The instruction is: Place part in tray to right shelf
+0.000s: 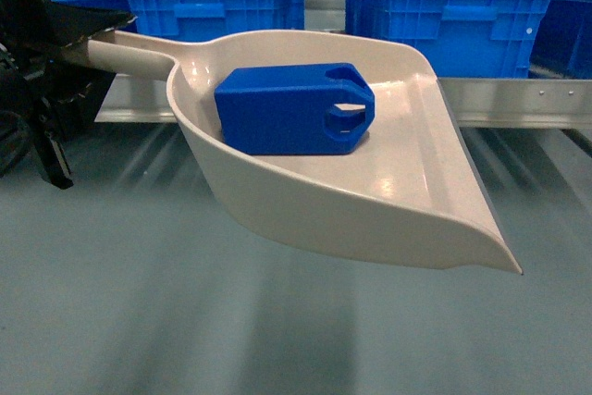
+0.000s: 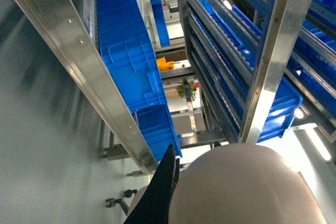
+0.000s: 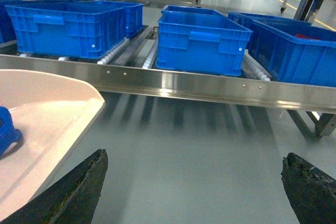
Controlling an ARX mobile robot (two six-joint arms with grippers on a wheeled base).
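The beige tray [image 1: 370,191] hangs in the air in the middle of the head view, its wide lip pointing right. The blue part [image 1: 294,110] lies inside it near the handle, slotted end toward the lip. My left gripper [image 1: 88,36] is shut on the tray's handle at the left. In the left wrist view one black finger [image 2: 161,190] presses against the tray's rounded handle. My right gripper [image 3: 194,179] is open over bare floor, with the tray [image 3: 47,111] and a sliver of the part [image 3: 6,132] to its left. The right shelf's steel rail [image 3: 173,85] runs ahead.
Large blue crates [image 1: 444,30] [image 3: 202,38] stand on the shelf's white rollers [image 3: 118,51] behind the front rail [image 1: 518,104]. More racks with blue crates [image 2: 131,72] fill the left wrist view. Grey floor [image 1: 185,321] lies below the tray.
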